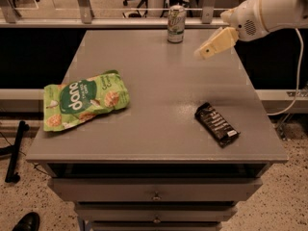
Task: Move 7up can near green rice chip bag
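Observation:
The 7up can [176, 24] stands upright at the far edge of the grey table [159, 71], near the middle. The green rice chip bag [84, 100] lies flat at the table's left side, far from the can. My gripper [208, 49] reaches in from the upper right on a white arm [269, 11]. It hangs above the table's far right part, to the right of the can and apart from it, holding nothing that I can see.
A flat black candy bar wrapper [217, 123] lies at the table's right front. Drawers [155, 191] sit below the table front. A railing [120, 13] and chair legs stand behind the table. A cable [293, 95] hangs at the right.

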`<state>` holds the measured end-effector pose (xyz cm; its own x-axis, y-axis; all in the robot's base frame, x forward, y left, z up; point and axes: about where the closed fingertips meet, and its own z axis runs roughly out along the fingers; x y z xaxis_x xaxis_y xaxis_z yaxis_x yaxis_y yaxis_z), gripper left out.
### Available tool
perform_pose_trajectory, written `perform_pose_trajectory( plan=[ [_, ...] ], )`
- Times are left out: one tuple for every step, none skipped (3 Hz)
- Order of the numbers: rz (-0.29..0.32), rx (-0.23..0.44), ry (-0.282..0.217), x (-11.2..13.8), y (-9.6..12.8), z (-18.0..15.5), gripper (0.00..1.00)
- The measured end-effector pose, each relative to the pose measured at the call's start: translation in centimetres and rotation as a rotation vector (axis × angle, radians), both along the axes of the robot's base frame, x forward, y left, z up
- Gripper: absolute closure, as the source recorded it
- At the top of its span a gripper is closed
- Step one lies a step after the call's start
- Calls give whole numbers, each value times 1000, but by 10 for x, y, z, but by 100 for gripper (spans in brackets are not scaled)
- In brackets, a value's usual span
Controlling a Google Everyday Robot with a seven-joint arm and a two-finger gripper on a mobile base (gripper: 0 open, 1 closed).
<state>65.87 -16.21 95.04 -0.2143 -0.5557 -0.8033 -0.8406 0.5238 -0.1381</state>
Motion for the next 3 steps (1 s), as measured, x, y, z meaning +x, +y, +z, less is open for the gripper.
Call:
perform_pose_trajectory(
  plan=[
    [-102,121,-4,64,7,-13,0],
    [-103,124,-2,64,9,-13,0],
    [-161,159,-4,75,11,-22,0]
  ],
)
